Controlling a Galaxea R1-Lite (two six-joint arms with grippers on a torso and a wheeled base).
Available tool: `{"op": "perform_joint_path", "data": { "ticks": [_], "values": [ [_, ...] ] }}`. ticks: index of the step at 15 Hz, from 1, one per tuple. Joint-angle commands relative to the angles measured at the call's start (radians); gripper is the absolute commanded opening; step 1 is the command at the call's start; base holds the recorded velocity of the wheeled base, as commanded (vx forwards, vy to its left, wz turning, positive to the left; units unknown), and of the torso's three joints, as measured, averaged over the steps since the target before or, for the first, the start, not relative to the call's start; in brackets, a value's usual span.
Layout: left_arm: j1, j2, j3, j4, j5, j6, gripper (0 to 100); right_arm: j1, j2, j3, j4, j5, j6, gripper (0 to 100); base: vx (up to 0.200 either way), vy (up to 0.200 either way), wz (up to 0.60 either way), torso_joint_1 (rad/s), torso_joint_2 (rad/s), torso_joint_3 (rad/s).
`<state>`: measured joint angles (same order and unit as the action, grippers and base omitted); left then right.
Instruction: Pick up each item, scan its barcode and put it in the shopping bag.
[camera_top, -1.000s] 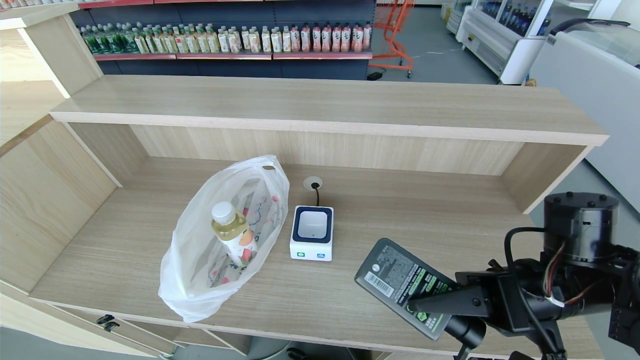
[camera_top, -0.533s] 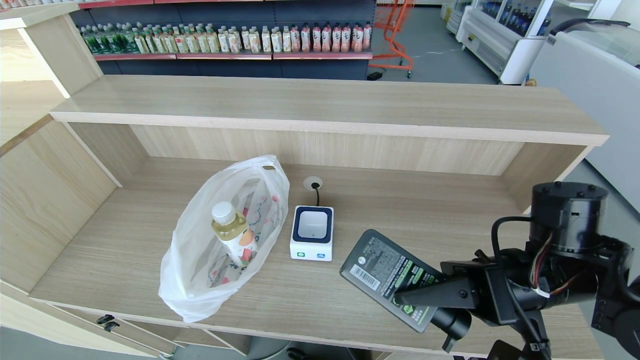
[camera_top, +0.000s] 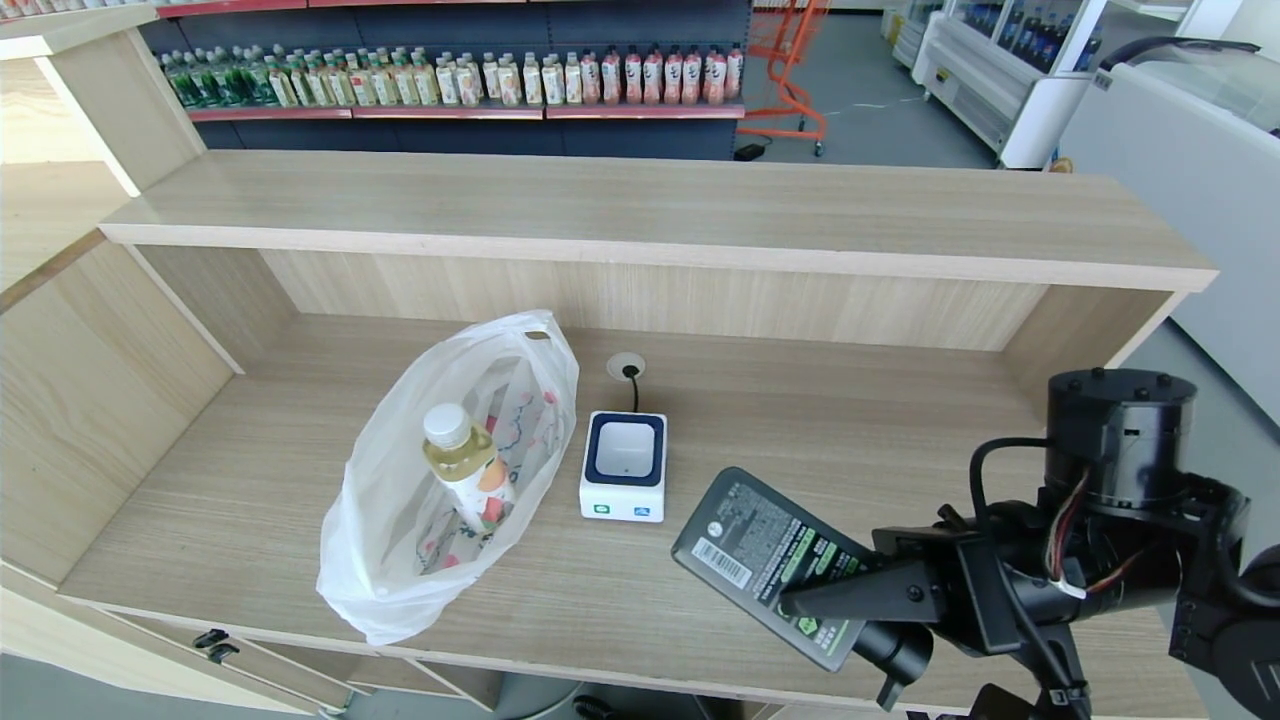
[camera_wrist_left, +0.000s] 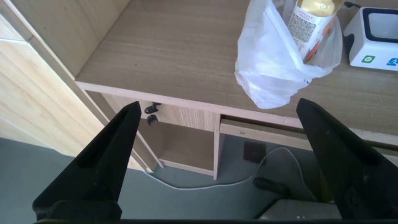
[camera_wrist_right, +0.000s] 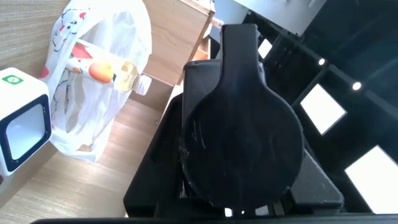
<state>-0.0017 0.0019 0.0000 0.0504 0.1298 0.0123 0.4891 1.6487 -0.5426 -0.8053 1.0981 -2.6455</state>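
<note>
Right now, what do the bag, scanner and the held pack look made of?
Bag: thin translucent white plastic film; it creases and the bottle shows through it.
Scanner: hard smooth white plastic shell, dark blue frame around a glossy window, glass or clear plastic.
Pack: probably flexible plastic pouch, matte dark grey with printed labels; rounded corners, but its stiffness is unclear.

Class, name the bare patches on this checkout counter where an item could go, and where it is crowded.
Bare: from the left wall to the shopping bag; beyond the scanner to the right wall. Crowded: bag-scanner gap; front right, right gripper holding dark packet.
</note>
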Motion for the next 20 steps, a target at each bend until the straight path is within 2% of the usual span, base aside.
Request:
{"op": "perform_joint_path", "data": {
  "ticks": [1,6,7,9,10,11,12,13,15,17,18,20],
  "values": [
    [0.000,0.000,0.000,0.000,0.001,0.000,100,0.003,0.003,0.000,0.000,0.000,0.001,0,0.000,0.000,0.00,0.000,0.00,0.000],
    [0.000,0.000,0.000,0.000,0.001,0.000,100,0.012,0.013,-0.010,0.000,0.000,0.002,0,0.000,0.000,0.00,0.000,0.00,0.000],
    [0.000,0.000,0.000,0.000,0.001,0.000,100,0.005,-0.010,-0.031,0.005,-0.003,0.084,0,0.000,0.000,0.00,0.000,0.00,0.000],
    [0.000,0.000,0.000,0.000,0.001,0.000,100,0.005,-0.093,-0.050,0.003,-0.010,0.447,0,0.000,0.000,0.00,0.000,0.00,0.000],
    [0.000,0.000,0.000,0.000,0.001,0.000,100,-0.009,-0.147,-0.045,0.003,-0.053,0.665,0,0.000,0.000,0.00,0.000,0.00,0.000],
    [0.000,0.000,0.000,0.000,0.001,0.000,100,-0.017,-0.164,-0.050,-0.002,-0.130,0.799,0,0.000,0.000,0.00,0.000,0.00,0.000],
    [0.000,0.000,0.000,0.000,0.001,0.000,100,-0.030,-0.181,-0.077,-0.034,-0.195,0.998,0,0.000,0.000,0.00,0.000,0.00,0.000],
    [0.000,0.000,0.000,0.000,0.001,0.000,100,-0.132,-0.201,-0.063,-0.064,-0.195,1.176,0,0.000,0.000,0.00,0.000,0.00,0.000],
    [0.000,0.000,0.000,0.000,0.001,0.000,100,-0.262,-0.250,0.001,-0.054,-0.204,1.303,0,0.000,0.000,0.00,0.000,0.00,0.000],
    [0.000,0.000,0.000,0.000,0.001,0.000,100,-0.322,-0.264,-0.019,-0.011,-0.227,1.635,0,0.000,0.000,0.00,0.000,0.00,0.000],
    [0.000,0.000,0.000,0.000,0.001,0.000,100,-0.339,-0.270,-0.053,-0.011,-0.314,1.875,0,0.000,0.000,0.00,0.000,0.00,0.000],
    [0.000,0.000,0.000,0.000,0.001,0.000,100,-0.294,-0.244,-0.079,0.011,-0.623,2.247,0,0.000,0.000,0.00,0.000,0.00,0.000]
  ]
}}
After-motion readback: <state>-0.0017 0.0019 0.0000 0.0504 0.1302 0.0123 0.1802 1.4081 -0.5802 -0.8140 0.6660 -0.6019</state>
